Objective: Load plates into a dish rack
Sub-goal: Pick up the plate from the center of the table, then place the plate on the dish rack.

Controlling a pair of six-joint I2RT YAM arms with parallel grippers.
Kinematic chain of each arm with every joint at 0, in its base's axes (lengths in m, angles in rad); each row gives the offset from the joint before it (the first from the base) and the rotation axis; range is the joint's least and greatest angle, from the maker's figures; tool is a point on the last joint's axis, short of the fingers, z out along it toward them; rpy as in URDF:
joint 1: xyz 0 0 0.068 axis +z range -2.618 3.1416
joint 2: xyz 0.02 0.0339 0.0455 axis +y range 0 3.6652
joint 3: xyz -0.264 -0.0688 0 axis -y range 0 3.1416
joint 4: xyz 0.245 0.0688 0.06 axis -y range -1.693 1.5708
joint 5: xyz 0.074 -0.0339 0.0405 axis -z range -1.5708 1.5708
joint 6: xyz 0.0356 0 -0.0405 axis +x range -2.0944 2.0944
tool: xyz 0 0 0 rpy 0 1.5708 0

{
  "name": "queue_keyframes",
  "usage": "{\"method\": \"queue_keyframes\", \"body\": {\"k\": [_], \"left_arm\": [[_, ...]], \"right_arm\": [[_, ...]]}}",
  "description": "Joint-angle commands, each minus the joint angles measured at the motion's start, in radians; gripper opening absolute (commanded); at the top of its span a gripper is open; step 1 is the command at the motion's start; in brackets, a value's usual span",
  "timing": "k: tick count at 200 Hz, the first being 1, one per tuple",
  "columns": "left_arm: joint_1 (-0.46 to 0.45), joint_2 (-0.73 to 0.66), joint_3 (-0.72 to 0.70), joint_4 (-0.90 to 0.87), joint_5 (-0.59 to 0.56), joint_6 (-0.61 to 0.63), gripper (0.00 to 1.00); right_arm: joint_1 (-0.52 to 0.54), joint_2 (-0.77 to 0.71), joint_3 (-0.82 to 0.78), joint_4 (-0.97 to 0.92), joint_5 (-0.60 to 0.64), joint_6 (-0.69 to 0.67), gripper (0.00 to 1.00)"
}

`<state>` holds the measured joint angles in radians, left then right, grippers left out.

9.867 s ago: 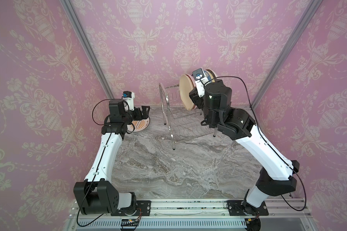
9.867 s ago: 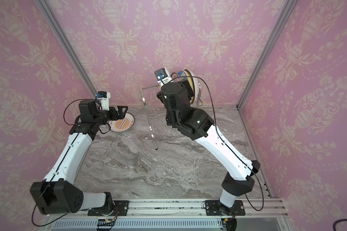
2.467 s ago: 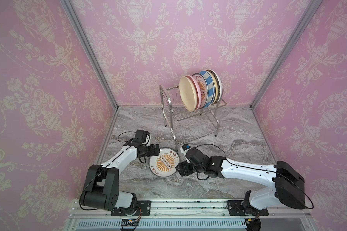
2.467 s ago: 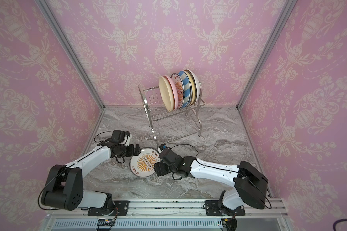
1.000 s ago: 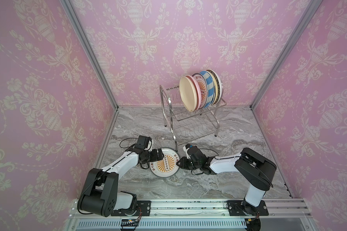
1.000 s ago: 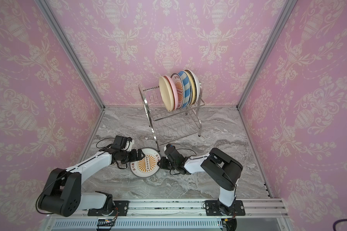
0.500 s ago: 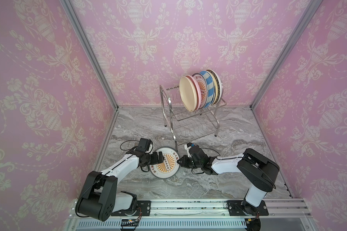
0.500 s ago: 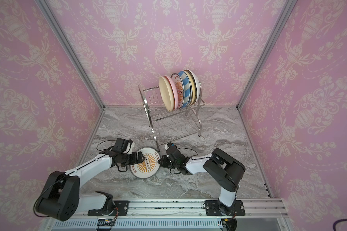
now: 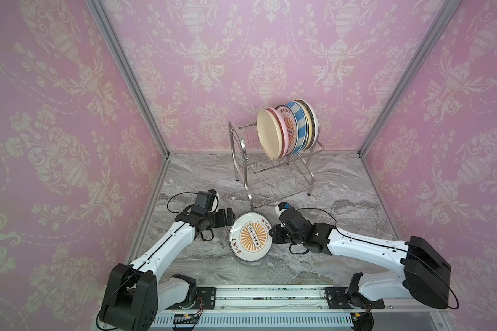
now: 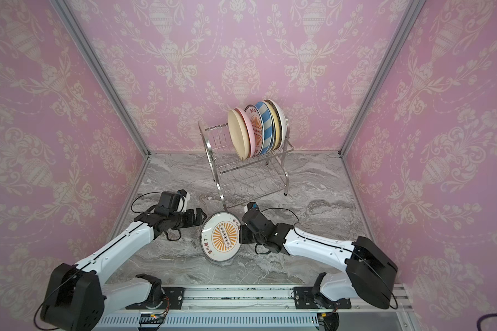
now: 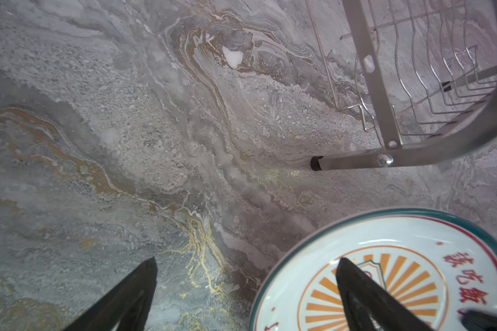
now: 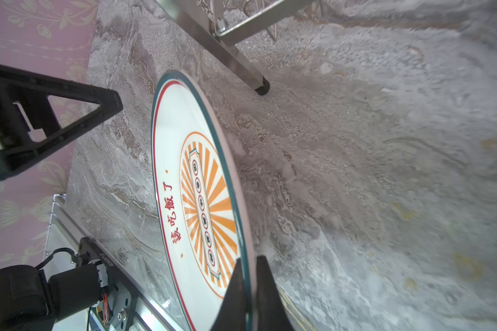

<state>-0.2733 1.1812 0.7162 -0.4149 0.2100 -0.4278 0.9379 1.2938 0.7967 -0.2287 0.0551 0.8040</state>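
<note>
At lower centre of both top views, the sunburst plate (image 9: 251,236) tilts up off the surface, its rim pinched by the clenched right gripper (image 12: 248,260), likely to bring it edge-on for the dish rack (image 9: 279,183) at upper centre. The left gripper (image 9: 228,217) hangs released beside the opposite rim, probably as a stop.

Four red Chinese characters, 該吃飯了, curve along the inside of the rim of the white sunburst plate (image 12: 170,160). The small round signs down its centre strip are too small to read. The matching plate (image 9: 289,130) standing in the rack (image 9: 279,186) bears red characters as well, unreadable from here.
</note>
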Motion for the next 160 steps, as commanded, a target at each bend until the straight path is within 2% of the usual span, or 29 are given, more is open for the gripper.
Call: {"method": "queue_keyframes", "body": {"k": [1,40,79,124,160], "left_arm": [[-0.003,-0.032,0.072,-0.036,-0.066,0.049,0.99],[-0.003,-0.101,0.140,0.039,-0.022,0.090,0.99],[-0.003,-0.126,0.229,0.086,0.015,0.168,0.99],[0.011,-0.116,0.297,0.109,0.082,0.185,0.99],[0.033,-0.111,0.288,0.206,0.167,0.137,0.99]], "right_arm": [[0.032,-0.140,0.114,-0.312,0.191,-0.099,0.00],[0.082,-0.300,0.359,-0.673,0.368,-0.200,0.00],[0.127,-0.245,0.712,-0.897,0.521,-0.351,0.00],[0.130,-0.048,1.148,-0.985,0.618,-0.531,0.00],[0.142,0.080,1.358,-0.834,0.779,-0.735,0.00]]}}
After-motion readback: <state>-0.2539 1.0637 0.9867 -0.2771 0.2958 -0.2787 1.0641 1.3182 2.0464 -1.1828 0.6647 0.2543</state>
